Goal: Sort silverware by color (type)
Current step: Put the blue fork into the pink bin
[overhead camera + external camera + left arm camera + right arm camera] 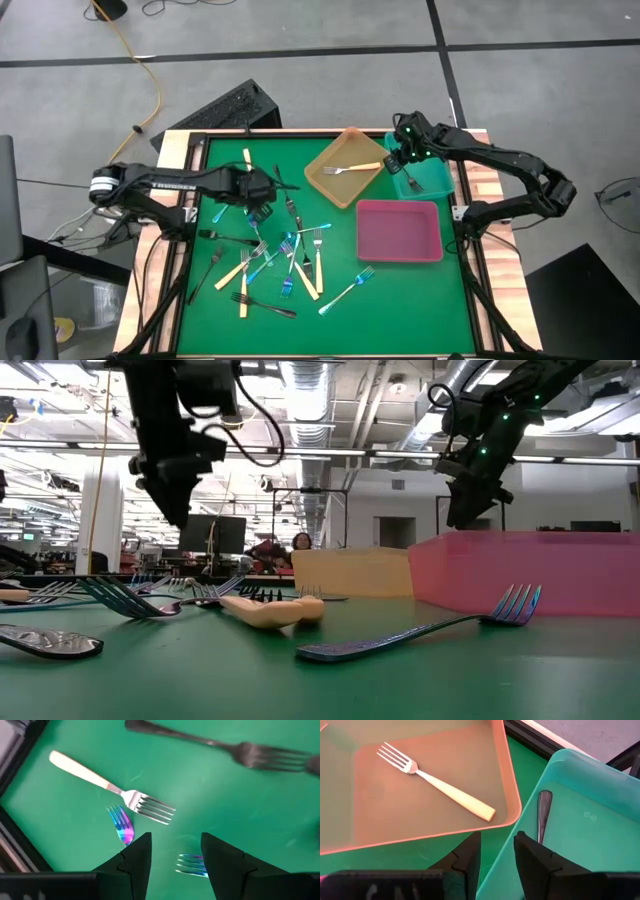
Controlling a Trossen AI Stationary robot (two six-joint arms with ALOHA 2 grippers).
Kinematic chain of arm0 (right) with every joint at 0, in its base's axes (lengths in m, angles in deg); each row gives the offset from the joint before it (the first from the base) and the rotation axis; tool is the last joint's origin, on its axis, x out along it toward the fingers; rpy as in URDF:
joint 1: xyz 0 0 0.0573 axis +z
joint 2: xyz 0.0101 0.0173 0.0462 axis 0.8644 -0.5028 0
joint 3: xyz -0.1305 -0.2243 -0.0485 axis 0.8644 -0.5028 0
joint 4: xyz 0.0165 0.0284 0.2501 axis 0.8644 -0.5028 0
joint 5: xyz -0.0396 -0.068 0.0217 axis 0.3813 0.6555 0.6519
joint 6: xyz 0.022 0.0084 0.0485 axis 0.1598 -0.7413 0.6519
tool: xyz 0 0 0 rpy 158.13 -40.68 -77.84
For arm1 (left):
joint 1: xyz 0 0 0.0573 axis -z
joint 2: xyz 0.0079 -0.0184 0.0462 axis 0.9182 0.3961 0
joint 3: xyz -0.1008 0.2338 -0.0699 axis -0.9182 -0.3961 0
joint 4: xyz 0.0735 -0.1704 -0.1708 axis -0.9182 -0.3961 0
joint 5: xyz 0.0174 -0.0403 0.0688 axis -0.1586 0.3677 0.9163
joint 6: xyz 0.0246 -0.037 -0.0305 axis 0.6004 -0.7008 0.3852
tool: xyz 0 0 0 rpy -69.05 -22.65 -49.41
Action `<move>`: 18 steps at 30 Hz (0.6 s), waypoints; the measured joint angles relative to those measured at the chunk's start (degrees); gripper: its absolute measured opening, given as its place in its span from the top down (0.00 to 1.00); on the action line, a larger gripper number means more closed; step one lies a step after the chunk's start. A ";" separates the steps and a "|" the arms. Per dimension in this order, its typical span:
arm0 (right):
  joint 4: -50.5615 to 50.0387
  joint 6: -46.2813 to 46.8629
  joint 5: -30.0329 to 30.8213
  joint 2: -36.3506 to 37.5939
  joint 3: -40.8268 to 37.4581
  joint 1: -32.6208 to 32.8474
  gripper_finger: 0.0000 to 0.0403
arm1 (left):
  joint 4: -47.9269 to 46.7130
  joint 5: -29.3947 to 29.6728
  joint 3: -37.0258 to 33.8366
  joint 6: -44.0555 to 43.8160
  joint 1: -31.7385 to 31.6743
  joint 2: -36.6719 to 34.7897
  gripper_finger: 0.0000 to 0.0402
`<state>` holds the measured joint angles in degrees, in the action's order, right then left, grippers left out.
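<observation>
From above, on the green counter [400, 300], my left gripper [258, 190] hangs over the far part of the fork pile [275, 262], jaws parted and holding nothing. My right gripper [398, 160] sits above the rim between the orange tray [322, 178] and the teal tray [440, 180], jaws apart and empty too. One cream-handled fork [352, 168] lies in the orange tray; the pink tray [400, 232] is just beside it.

At counter height, an iridescent fork [430, 628] lies in front of the pink tray [560, 575], with a cream handle [270, 610] farther from that tray.

Past my left fingers [137, 860], a cream fork [107, 786] and blue tines [121, 824] rest on the counter, untouched.

Past my right fingers [470, 857], the cream fork [437, 782] lies flat in the orange tray, and a dark handle [543, 815] lies in the teal tray [585, 815] next to it.
</observation>
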<state>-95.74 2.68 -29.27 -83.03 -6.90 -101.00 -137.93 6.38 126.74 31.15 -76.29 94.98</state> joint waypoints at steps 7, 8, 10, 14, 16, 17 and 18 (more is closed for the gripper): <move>-0.06 -2.04 -0.02 0.00 0.00 0.03 0.66 | 0.51 -0.06 0.00 5.21 -9.24 2.11 0.61; -0.06 -2.36 0.00 0.00 0.00 0.25 0.66 | 0.56 0.18 0.00 5.31 -10.32 2.09 0.61; -0.09 -2.49 0.02 0.00 -0.02 0.72 0.66 | 0.68 0.27 0.00 6.56 -12.28 2.04 0.61; -0.08 -2.61 0.00 0.00 -0.02 1.94 0.66 | 0.93 -1.22 0.00 9.40 -14.63 2.04 0.61; -0.02 -3.00 0.02 -0.02 -0.02 2.67 0.66 | 1.40 -1.69 0.00 9.80 -15.00 2.04 0.61; -0.02 -3.04 0.04 -0.02 -0.02 3.02 0.66 | 1.69 -1.67 0.00 9.86 -15.18 2.04 0.61; 0.00 -3.06 0.04 -0.02 -0.02 3.37 0.66 | 1.83 -1.78 0.00 9.98 -15.37 2.04 0.61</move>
<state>-95.74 -0.38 -29.22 -83.05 -6.92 -97.63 -136.10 4.60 126.74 41.13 -91.66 97.02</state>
